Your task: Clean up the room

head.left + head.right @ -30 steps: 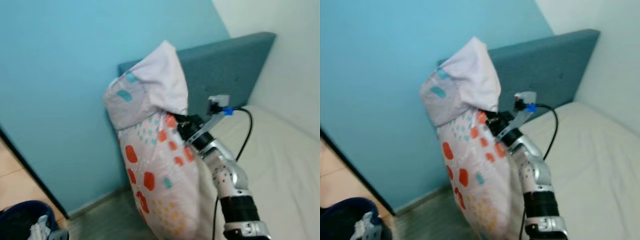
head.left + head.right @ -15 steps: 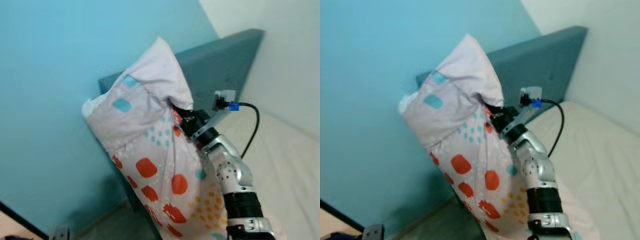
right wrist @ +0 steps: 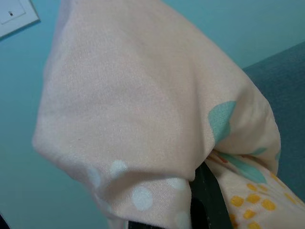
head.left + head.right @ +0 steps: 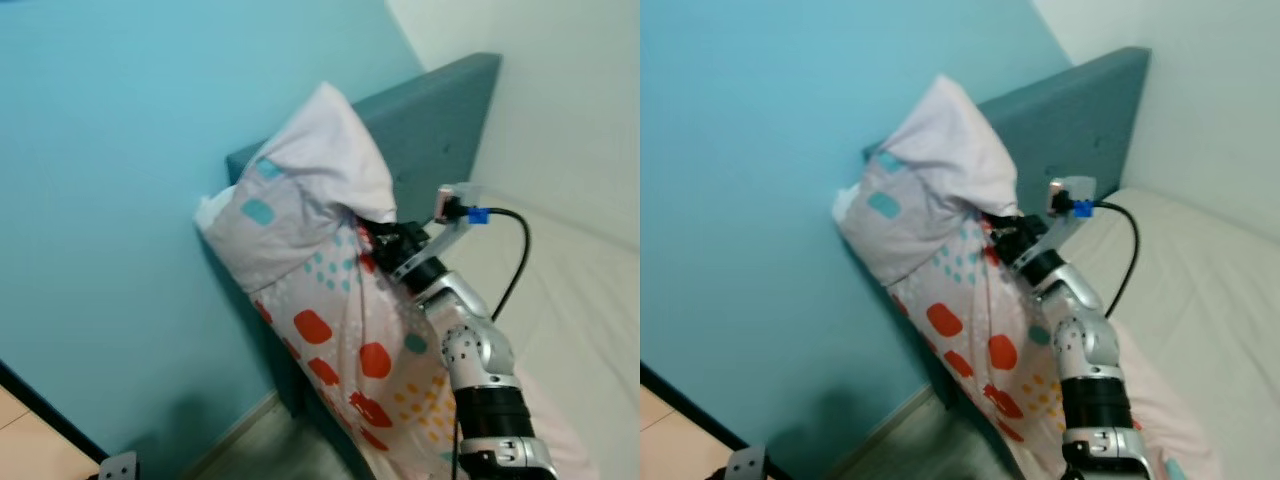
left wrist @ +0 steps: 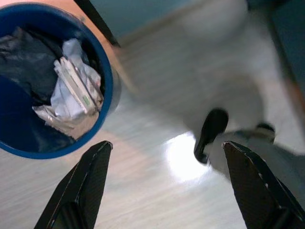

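Gripping fabric near top: right gripper (image 4: 385,240) pinched shut on pale pillow with orange and teal spots (image 4: 330,320), raised in air. Pillow long axis hangs steeply down from grip, lower end near cream mattress (image 4: 570,300). Padded teal headboard (image 4: 440,120) just behind pillow. Left gripper (image 5: 164,183) idle, fingers spread apart, over floor beside round blue bin (image 5: 107,76).

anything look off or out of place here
The patterned pillow isn't lying on the bed: the right hand holds it bunched in the air by the headboard.
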### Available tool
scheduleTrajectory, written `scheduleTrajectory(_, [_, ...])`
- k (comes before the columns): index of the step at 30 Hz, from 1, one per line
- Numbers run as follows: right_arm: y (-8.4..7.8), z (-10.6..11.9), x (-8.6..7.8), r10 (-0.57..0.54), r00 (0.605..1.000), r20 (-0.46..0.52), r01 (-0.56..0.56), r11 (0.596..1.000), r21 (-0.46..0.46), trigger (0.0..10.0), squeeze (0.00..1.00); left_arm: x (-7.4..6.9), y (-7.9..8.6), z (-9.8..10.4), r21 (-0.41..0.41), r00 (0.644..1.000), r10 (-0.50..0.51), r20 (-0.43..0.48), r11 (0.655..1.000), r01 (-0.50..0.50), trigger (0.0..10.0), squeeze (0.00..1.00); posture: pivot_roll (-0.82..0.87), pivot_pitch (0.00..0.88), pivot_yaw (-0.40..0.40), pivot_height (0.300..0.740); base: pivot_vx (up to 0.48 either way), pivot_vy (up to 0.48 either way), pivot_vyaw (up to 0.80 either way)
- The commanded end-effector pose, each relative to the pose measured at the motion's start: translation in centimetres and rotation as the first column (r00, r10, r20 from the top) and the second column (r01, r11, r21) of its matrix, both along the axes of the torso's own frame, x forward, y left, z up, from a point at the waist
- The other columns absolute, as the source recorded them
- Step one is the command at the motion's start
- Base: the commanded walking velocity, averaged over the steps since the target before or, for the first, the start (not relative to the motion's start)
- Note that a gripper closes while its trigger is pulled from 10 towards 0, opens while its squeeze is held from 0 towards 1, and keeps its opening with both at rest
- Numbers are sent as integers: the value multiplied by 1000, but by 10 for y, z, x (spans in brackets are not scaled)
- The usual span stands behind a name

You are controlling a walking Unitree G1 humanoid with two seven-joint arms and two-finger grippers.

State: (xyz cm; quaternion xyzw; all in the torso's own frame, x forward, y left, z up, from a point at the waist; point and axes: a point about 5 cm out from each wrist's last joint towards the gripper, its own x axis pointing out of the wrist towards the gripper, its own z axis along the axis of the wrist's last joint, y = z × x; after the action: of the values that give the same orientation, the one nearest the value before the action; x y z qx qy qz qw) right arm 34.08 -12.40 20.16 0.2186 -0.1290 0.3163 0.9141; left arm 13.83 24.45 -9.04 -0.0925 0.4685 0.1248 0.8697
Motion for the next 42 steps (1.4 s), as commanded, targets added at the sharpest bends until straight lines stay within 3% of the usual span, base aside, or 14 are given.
scheduleTrajectory(1, [2,16,-2,3,997,80,-5,1000,25,0,0,3,-1,1,0,1000,-28,3,1000,28,10000,0,-126,20,14,740,0,0,0])
scheduleTrajectory(9, [2,16,-1,1,997,80,-3,1000,31,0,0,4,-1,1,16,999,-46,-3,999,46,10000,0,-123,19,14,740,0,-349,0])
scheduleTrajectory(16, [1,14,-1,-10,997,77,9,1000,20,0,0,4,0,1,15,1000,-25,5,1000,25,10000,0,-126,17,13,740,0,0,0])
scheduleTrajectory(42, [-5,10,-1,-34,998,57,31,997,65,0,0,5,-1,2,14,999,-52,6,999,52,10000,0,-133,19,18,740,0,0,781])
